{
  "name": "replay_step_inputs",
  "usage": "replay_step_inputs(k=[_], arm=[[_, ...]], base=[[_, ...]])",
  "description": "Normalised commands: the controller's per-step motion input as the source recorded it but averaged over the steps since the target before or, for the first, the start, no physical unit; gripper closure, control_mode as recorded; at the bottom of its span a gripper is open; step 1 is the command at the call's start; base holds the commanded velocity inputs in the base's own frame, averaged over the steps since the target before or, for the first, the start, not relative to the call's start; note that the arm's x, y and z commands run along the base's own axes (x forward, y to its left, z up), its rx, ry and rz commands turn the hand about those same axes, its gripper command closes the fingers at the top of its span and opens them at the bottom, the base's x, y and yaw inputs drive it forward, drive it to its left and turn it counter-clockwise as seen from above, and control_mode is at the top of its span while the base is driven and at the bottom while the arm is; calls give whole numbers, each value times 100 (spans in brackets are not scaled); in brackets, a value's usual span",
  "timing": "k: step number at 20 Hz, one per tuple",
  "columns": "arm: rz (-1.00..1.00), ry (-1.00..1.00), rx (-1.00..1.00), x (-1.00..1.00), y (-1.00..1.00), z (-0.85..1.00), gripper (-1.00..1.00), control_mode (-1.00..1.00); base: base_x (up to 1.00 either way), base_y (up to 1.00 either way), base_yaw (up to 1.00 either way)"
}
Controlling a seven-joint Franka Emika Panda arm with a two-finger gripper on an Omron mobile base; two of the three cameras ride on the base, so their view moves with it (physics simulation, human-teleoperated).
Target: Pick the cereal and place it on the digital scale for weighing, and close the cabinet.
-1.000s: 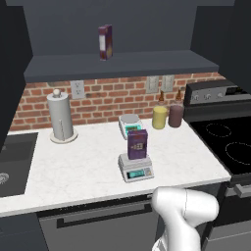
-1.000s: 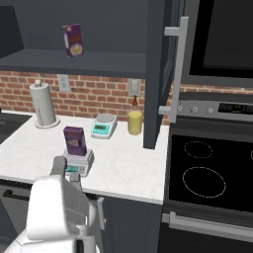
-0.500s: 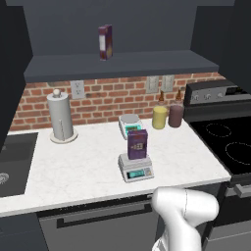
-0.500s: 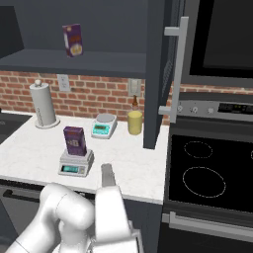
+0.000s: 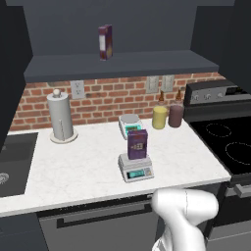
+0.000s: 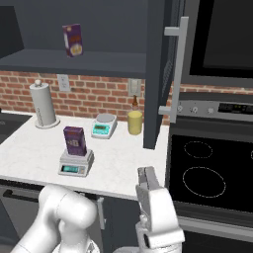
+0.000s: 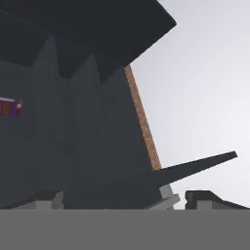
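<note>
The cereal [image 5: 138, 143] stands upright on the digital scale [image 5: 136, 168] at table [image 5: 83, 166] centre. At 5 o'clock in the right base view, the claw [image 6: 146, 174] hangs released, empty; the cabinet [image 6: 159, 74] door stands open.

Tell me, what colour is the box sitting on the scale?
Dark purple cereal, clearest in the left base view.

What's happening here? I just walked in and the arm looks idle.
The purple cereal box already stands on the digital scale. The robot's tool is open, holds nothing, and is low in front of the counter. The cabinet door hangs open, so closing it remains.
</note>
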Motion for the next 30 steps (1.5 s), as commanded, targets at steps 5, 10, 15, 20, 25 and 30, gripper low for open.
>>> replay_step_inputs(k=[5, 10, 15, 20, 25, 30], arm=[[6, -5, 6, 45, -46, -28, -100, -100], [7, 0, 9, 84, -46, -16, -100, -100], [10, 1, 11, 88, -55, -8, -100, -100], [13, 0, 9, 58, -43, 0, -100, -100], [15, -2, 0, 31, 10, 10, -100, -100], [9, 0, -3, 24, 42, 32, -100, -100]], base=[[0, 0, 0], [0, 0, 0], [0, 0, 0], [0, 0, 0], [0, 0, 0], [0, 0, 0]])
